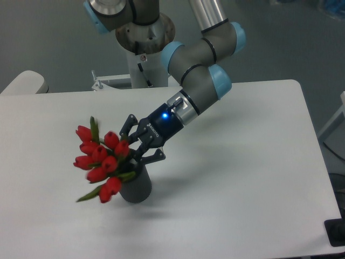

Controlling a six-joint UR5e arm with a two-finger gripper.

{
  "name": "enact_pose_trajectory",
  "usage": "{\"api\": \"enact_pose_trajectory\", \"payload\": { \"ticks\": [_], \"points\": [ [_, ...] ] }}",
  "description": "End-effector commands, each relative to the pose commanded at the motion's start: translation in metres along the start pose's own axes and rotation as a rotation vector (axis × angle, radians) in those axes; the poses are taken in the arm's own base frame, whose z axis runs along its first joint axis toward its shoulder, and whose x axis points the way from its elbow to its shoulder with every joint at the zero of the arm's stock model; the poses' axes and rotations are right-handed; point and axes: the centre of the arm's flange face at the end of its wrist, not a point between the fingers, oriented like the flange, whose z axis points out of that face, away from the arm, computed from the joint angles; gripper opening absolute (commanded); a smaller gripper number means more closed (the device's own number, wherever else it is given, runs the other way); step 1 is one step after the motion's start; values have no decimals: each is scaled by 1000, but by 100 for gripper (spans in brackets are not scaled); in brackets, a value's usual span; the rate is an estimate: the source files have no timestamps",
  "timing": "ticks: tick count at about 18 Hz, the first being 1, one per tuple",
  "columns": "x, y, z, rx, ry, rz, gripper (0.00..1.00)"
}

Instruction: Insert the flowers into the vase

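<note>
Flowers (102, 164): stems in the vase (136, 188), heads leaning left.
My gripper (139, 143): fingers partly open, holding nothing, just above the rim.

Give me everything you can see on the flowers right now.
The flowers are a bunch of red closed tulip buds with green leaves, slightly blurred. The bunch leans left, heads hanging past the rim of the dark grey vase on the white table, its stem end down in the vase mouth. The tool sits beside the stems, fingers partly open.
</note>
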Motion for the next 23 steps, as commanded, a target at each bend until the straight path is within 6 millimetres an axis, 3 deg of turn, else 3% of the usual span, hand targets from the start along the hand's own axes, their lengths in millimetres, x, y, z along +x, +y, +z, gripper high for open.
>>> {"api": "enact_pose_trajectory", "payload": {
  "ticks": [2,7,9,10,11,18,23],
  "points": [
    [0,0,0,0,0,0,60],
    [-4,0,-8,1,-16,-4,63],
    [-5,-4,-9,2,-18,7,77],
    [-6,-5,-11,2,-21,7,95],
    [-6,-6,-11,2,-22,7,100],
    [-9,-1,-32,-4,-63,8,100],
    [-11,-11,-74,-136,-166,41,100]
  ]
}}
